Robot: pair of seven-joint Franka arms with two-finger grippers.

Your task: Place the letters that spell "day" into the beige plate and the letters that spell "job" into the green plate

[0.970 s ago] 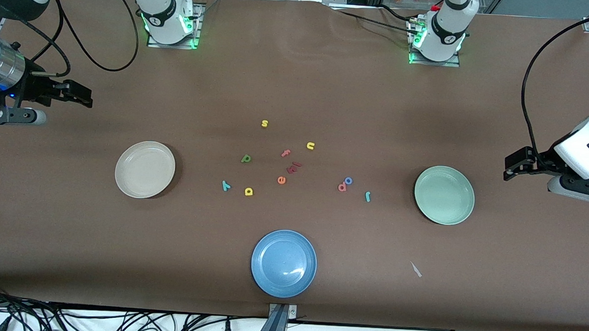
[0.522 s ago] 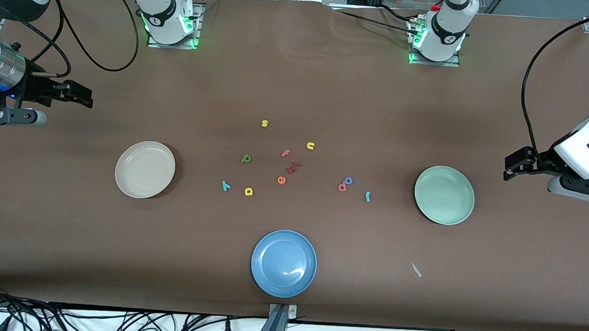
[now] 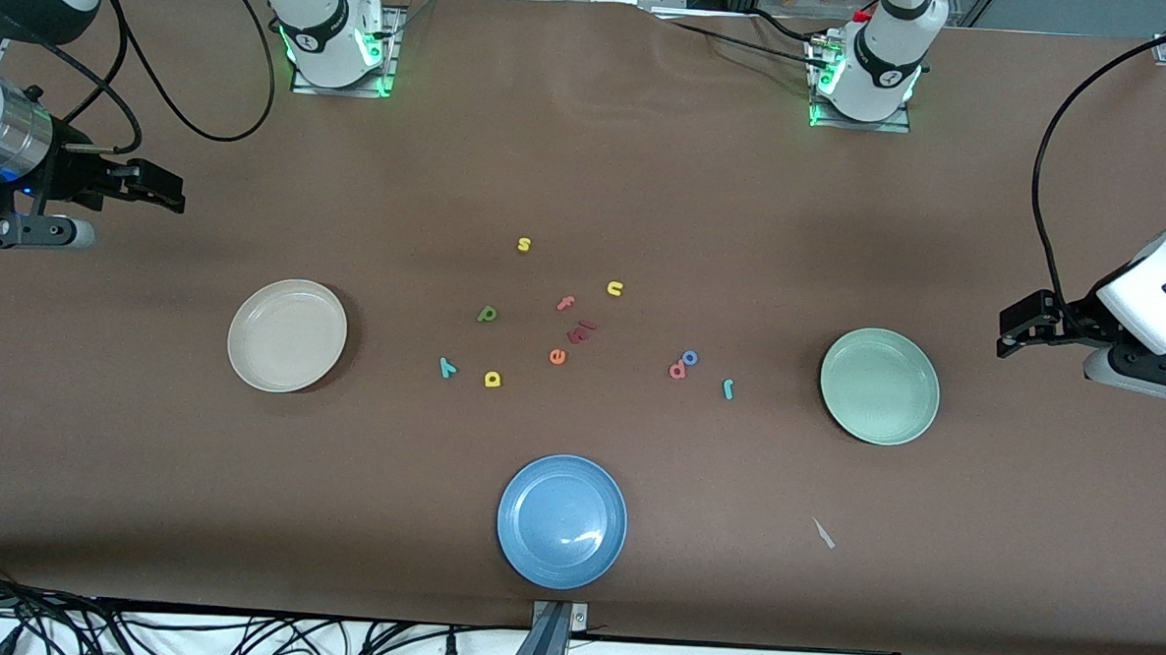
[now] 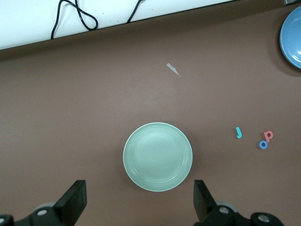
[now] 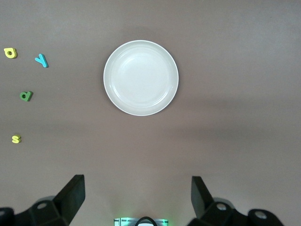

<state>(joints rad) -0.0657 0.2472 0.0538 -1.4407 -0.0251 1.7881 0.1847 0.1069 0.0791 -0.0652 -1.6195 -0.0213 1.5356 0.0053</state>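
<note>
The beige plate [image 3: 287, 335] [image 5: 141, 77] lies empty toward the right arm's end of the table. The green plate [image 3: 880, 386] [image 4: 158, 157] lies empty toward the left arm's end. Between them lie the green "d" [image 3: 487, 313] [image 5: 26, 96], yellow "a" [image 3: 492, 379] [image 5: 10, 52] and teal "y" [image 3: 447, 366] [image 5: 42, 60]. Closer to the green plate are the teal "j" [image 3: 728, 389] [image 4: 239, 133], blue "o" [image 3: 690, 357] [image 4: 263, 144] and salmon "b" [image 3: 678, 371] [image 4: 268, 136]. The left gripper [image 3: 1021, 327] [image 4: 139, 197] hangs open and empty beside the green plate. The right gripper [image 3: 151, 189] [image 5: 136, 193] hangs open and empty at its end of the table.
A blue plate [image 3: 562, 521] [image 4: 292, 23] sits near the front edge. Other letters lie mid-table: yellow "s" [image 3: 524, 244] [image 5: 16, 139], yellow "n" [image 3: 614, 289], salmon "f" [image 3: 565, 303], orange "e" [image 3: 557, 356] and dark red pieces [image 3: 583, 332]. A white scrap [image 3: 823, 533] [image 4: 173, 69] lies on the brown cloth.
</note>
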